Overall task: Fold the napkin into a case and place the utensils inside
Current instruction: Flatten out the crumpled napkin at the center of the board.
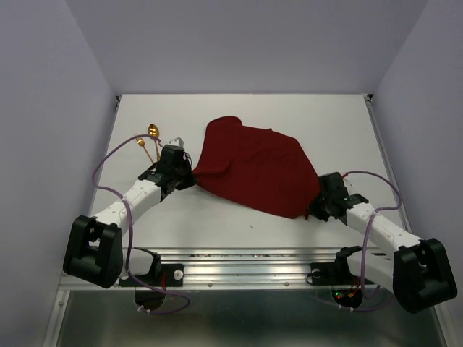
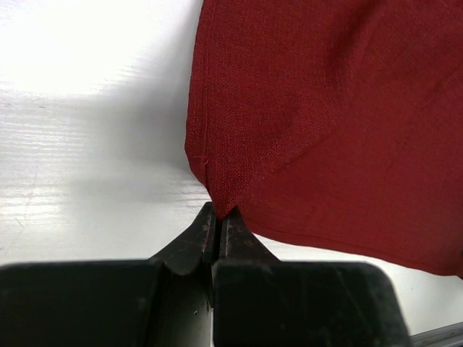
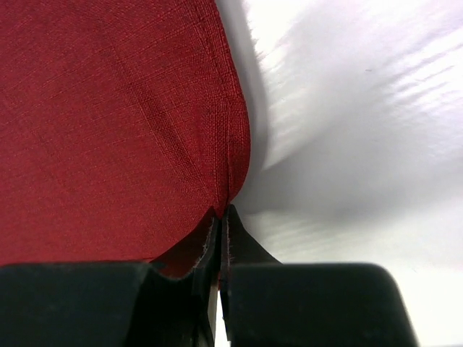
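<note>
Both wrist views cut the napkin [image 2: 325, 108] off at their edges. Its pinched corners vanish inside the left claw [image 2: 217, 215] and the right claw [image 3: 222, 215]. From above, the fork [image 1: 140, 142] is too small to show tines. Its handle end and that of the spoon [image 1: 153, 131] hide behind the left arm [image 1: 137, 194].

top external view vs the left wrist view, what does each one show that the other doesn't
Only the top external view shows the whole rumpled napkin, the right hand at its near right corner, and the gold utensils lying beyond the left hand at the far left of the table. Only the left wrist view shows, close up, the fingertips pressed together on a hemmed corner, and the cloth's weave. Both show the left hand gripping the napkin's left corner over the white table.
</note>
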Tool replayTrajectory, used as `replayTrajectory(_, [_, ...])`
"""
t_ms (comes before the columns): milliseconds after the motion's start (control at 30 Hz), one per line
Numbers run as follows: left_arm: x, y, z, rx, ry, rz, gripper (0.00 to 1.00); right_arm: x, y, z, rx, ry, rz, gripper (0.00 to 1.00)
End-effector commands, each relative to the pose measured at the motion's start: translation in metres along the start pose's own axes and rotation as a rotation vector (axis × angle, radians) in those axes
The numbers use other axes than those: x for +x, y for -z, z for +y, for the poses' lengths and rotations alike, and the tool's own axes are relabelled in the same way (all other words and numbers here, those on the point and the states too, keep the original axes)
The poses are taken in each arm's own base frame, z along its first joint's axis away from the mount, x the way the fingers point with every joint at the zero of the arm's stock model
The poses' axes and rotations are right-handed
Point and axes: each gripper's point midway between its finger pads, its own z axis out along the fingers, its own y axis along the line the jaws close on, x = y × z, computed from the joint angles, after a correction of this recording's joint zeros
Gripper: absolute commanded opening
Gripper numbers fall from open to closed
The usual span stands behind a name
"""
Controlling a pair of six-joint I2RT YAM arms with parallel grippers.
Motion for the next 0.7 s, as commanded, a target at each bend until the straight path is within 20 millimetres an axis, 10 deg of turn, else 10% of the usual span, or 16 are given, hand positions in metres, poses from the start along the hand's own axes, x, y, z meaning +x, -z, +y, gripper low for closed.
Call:
replayTrajectory(0, [-0.029,0.017,-0.022,0.066,-0.028,-0.072,0.0,-0.026,0.022,0.006,0.034,0.041,-0.086,0.01])
replayTrajectory(133, [-0.047,0.023,-0.034,0.074,-0.035,-0.085,0.0,-0.066,0.049,0.035,-0.003,0.076,-0.208,0.01])
replayTrajectory(367, [-0.15,0.079,-0.105,0.204,-0.074,-0.289,0.0,-0.144,0.108,0.102,-0.077,0.206,-0.423,0.01])
replayTrajectory(567, [-0.246,0.167,-0.149,0.234,-0.123,-0.548,0.0,-0.24,0.248,0.185,-0.282,0.201,-0.739,0.01])
replayTrajectory(667, [-0.277,0.222,-0.169,0.295,-0.115,-0.67,0.0,-0.257,0.297,0.202,-0.354,0.197,-0.818,0.01])
